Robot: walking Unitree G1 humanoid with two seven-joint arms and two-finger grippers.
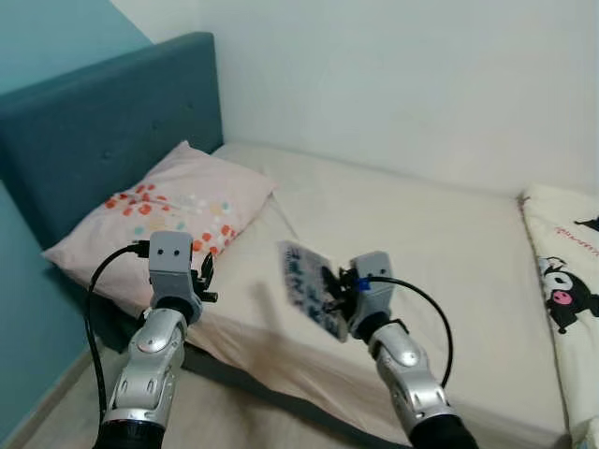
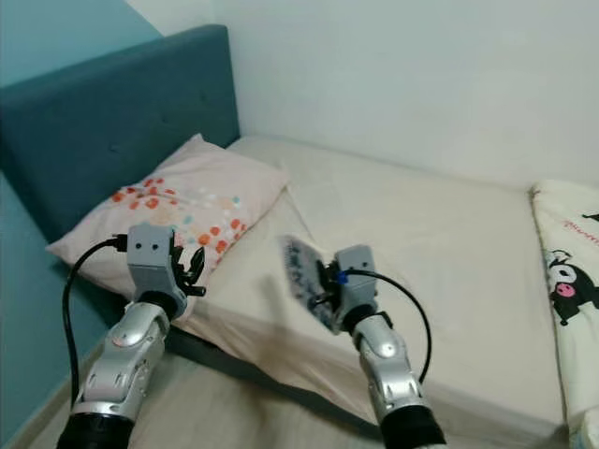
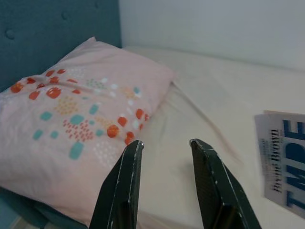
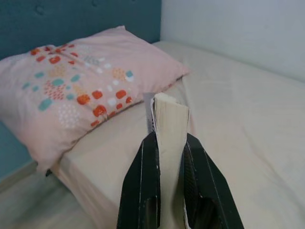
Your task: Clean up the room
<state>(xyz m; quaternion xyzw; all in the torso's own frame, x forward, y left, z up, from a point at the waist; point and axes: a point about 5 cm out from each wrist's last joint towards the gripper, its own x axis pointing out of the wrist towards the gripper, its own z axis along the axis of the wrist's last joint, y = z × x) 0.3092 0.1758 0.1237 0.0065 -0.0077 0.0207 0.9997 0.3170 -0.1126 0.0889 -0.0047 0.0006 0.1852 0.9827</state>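
Pinching a book [image 1: 312,288], right gripper [image 1: 334,286] above bed [image 1: 421,234]; left gripper [image 1: 205,273] spread

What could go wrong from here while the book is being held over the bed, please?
1. The right end effector pinches the book only at one edge, so it could pivot or slip onto the bed.
2. The book looks blurred, suggesting motion; a swing might loosen the grip.
3. The open left end effector hovers by the pillow and could snag it.
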